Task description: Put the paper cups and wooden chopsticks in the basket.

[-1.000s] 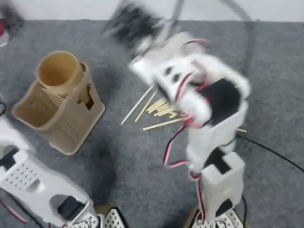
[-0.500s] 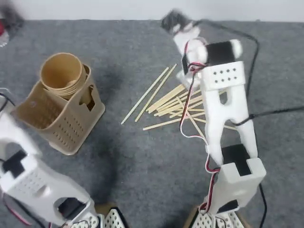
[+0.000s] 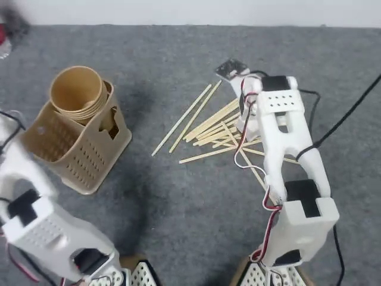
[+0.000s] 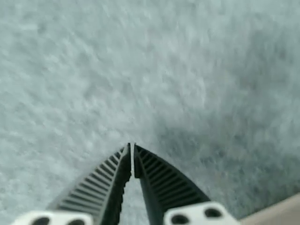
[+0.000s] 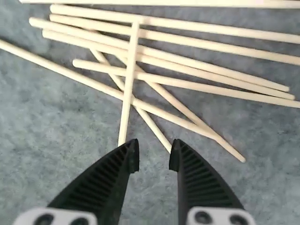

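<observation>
Several wooden chopsticks lie in a loose, crisscrossed heap on the grey felt mat, well apart from the beige basket, which holds a nested stack of paper cups in one compartment. The right gripper sits low over the near ends of the sticks, its jaws slightly parted with nothing between them. The left gripper has its tips pressed together on nothing, above the mat.
</observation>
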Action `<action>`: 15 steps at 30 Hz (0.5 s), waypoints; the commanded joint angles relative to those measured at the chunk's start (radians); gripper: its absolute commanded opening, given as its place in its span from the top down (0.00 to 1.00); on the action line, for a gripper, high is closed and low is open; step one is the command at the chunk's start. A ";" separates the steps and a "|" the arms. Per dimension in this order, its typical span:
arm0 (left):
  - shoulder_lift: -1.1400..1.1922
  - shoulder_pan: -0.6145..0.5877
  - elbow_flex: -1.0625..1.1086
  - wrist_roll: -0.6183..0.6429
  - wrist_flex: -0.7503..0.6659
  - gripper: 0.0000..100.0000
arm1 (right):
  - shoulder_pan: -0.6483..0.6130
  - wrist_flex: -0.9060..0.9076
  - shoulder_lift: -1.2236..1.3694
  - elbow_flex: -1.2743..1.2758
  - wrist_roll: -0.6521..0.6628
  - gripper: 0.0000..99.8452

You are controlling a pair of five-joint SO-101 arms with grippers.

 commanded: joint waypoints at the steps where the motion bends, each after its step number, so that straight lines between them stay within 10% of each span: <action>1: 0.031 0.054 0.018 -0.011 -0.014 0.99 | 0.010 -0.064 -0.015 0.038 0.014 0.87; 15: -0.068 0.158 0.254 -0.110 -0.015 0.99 | 0.010 -0.096 -0.013 0.081 0.015 0.87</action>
